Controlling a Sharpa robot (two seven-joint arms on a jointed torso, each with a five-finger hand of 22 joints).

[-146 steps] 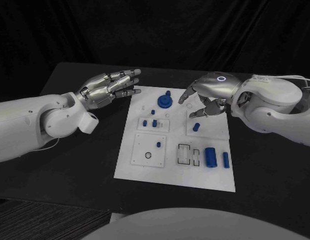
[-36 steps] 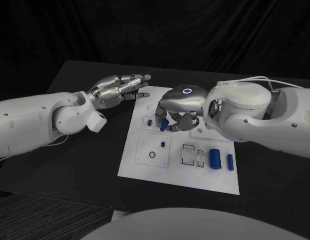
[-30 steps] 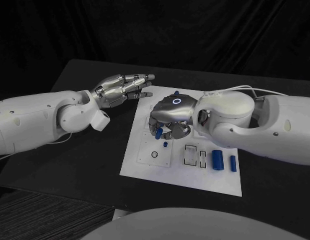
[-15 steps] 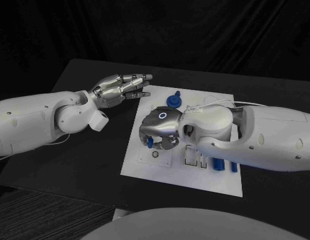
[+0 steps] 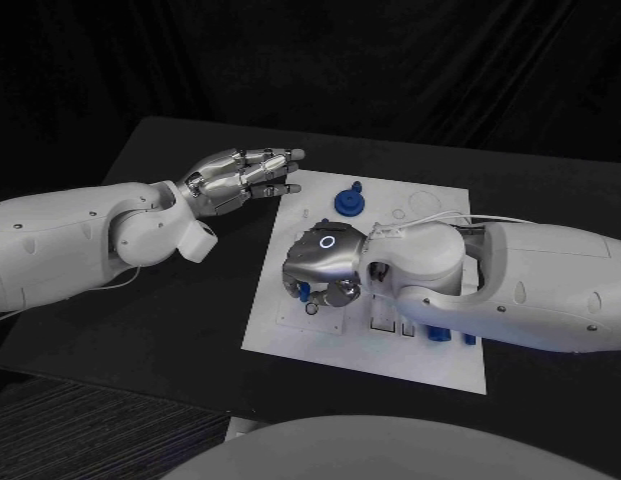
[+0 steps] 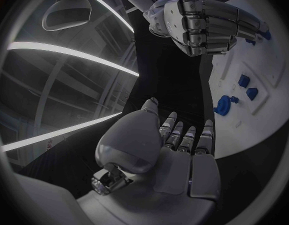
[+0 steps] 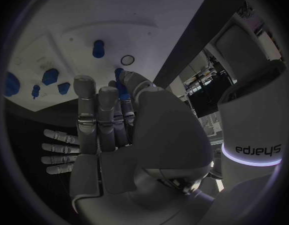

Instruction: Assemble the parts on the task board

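Right silver hand [image 5: 325,270] low over the left part of the white rectangular task board [image 5: 310,340], fingers curled together, pinching a small blue cylindrical part [image 5: 303,291] at the fingertips; same blue piece visible between the fingers in the right wrist view [image 7: 121,88]. Left silver hand [image 5: 238,178] hovers above the black bench [image 5: 152,300] just off the board's far-left corner, fingers apart, holding nothing. Blue round knob part [image 5: 349,201] stands near the board's far edge. 1 small blue peg [image 7: 98,48] sits upright beside a round hole [image 7: 127,60].
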